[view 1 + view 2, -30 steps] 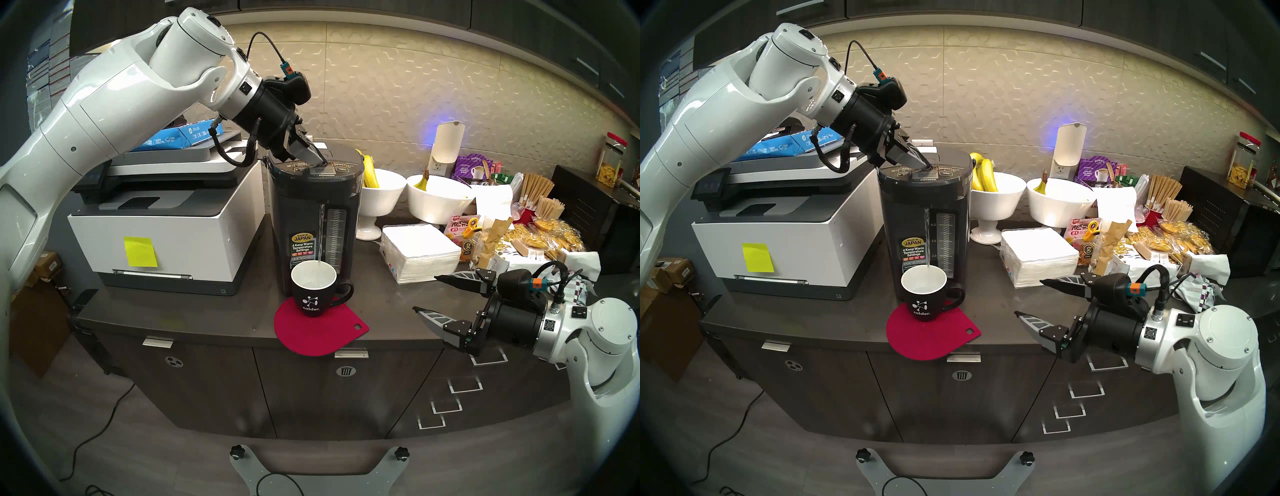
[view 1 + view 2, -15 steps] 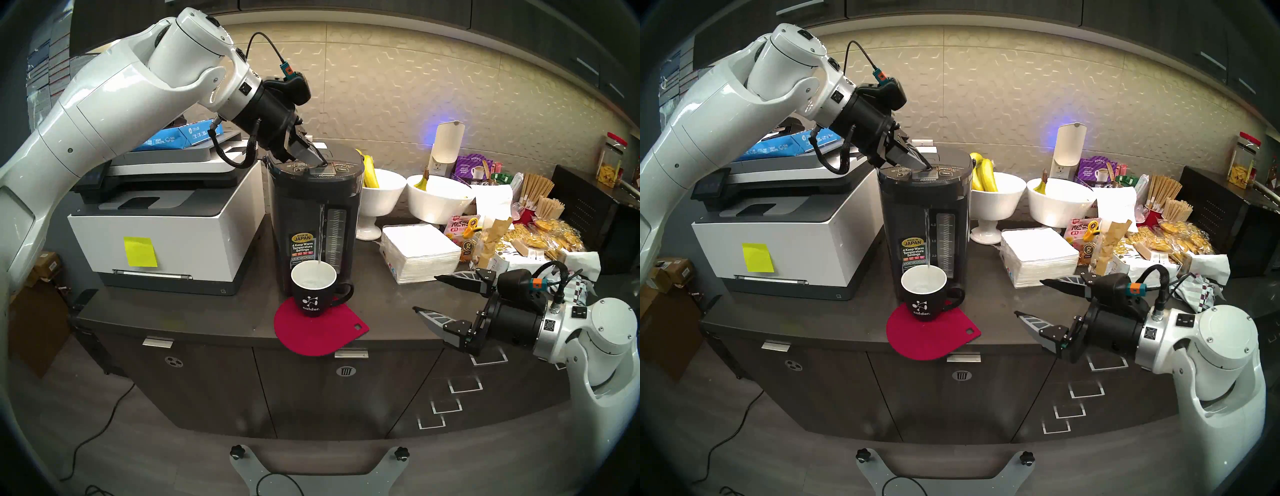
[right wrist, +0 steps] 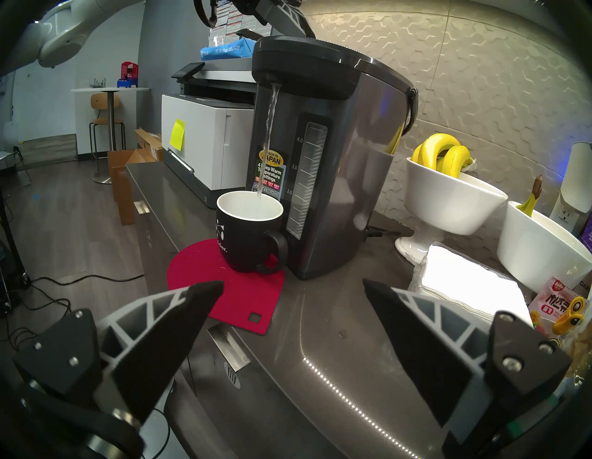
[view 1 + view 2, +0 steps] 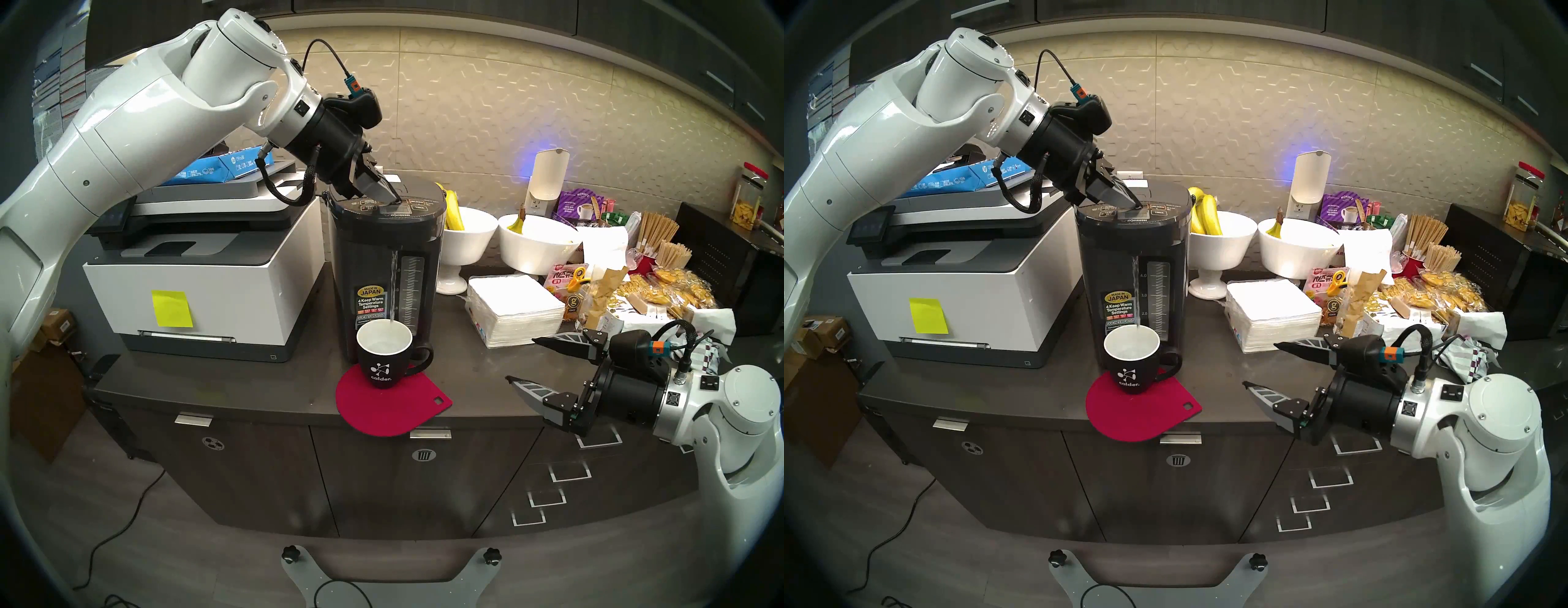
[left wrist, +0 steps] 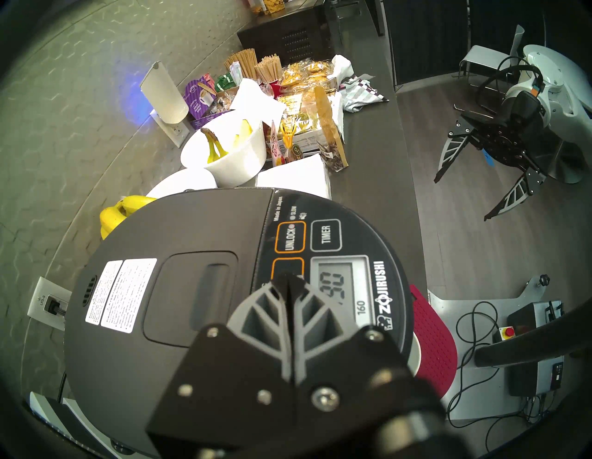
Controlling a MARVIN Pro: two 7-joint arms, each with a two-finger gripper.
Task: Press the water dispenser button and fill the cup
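Left pincer [image 4: 396,198]: fingers pressed together, empty, slanting down onto the top panel of the water dispenser [image 4: 384,263]; the joined tips rest on the button [image 5: 286,268], which lies next to the UNLOCK key [image 5: 291,237] and beside the small display [image 5: 339,288].
Printer [image 4: 203,271]: white and grey, just left of the water dispenser, with a yellow sticky note [image 4: 172,308] on its front.
Water dispenser: tall and dark grey, upright on the table [image 4: 479,382], level gauge and gold sticker facing front.
Water stream [image 3: 269,137]: falls from the spout at the water dispenser's front straight into the cup.
Cup [image 4: 384,354]: black mug, white inside, directly in front of the water dispenser and under its spout, handle toward the right; water shows in it.
Red mat [image 4: 392,409]: under the cup, in front of the water dispenser, its near edge overhanging the table.
White bowls [image 4: 469,237]: right of the water dispenser, holding bananas.
Napkin stack [image 4: 515,310]: right of the water dispenser, in front of the bowls.
Right pincer [image 4: 519,358]: fingers spread wide apart, holding nothing, well to the right of the water dispenser, pointing toward it.
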